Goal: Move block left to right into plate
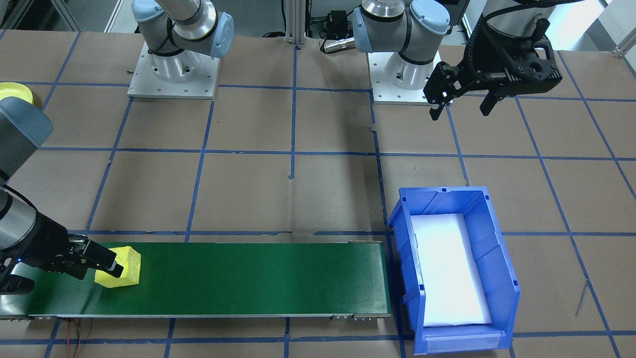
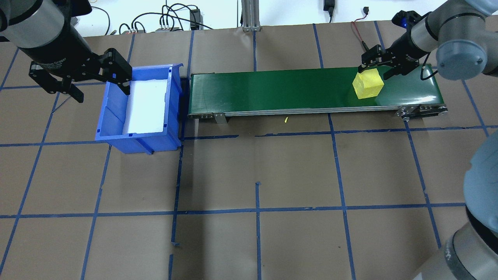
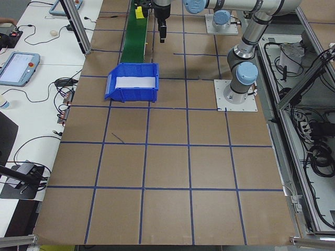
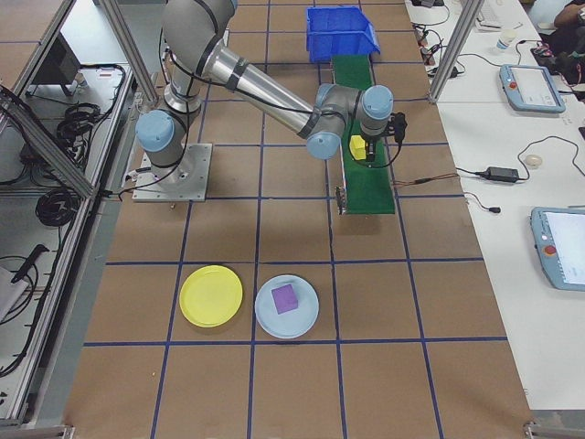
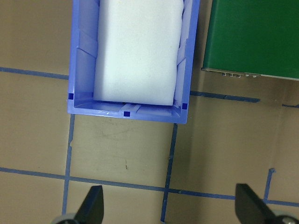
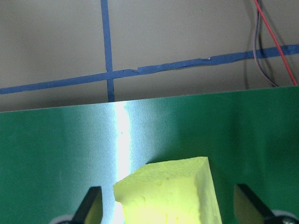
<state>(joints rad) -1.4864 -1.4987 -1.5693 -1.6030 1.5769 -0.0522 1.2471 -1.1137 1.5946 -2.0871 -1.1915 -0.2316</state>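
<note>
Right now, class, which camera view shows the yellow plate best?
The exterior right view: the whole yellow plate lies in sight, empty, beside a blue plate holding a purple block. The front-facing view catches only its rim at the left edge; other views miss it.

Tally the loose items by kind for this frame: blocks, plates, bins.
Blocks: 2, yellow block on the belt, purple block on the light-blue plate
Plates: 2, yellow plate, light-blue plate
Bins: 1, blue bin
Total: 5

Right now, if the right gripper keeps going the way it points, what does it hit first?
The yellow block: it sits just beyond the open jaws of the right gripper, with the green conveyor belt under it. How far the block is from the palm is unclear.
</note>
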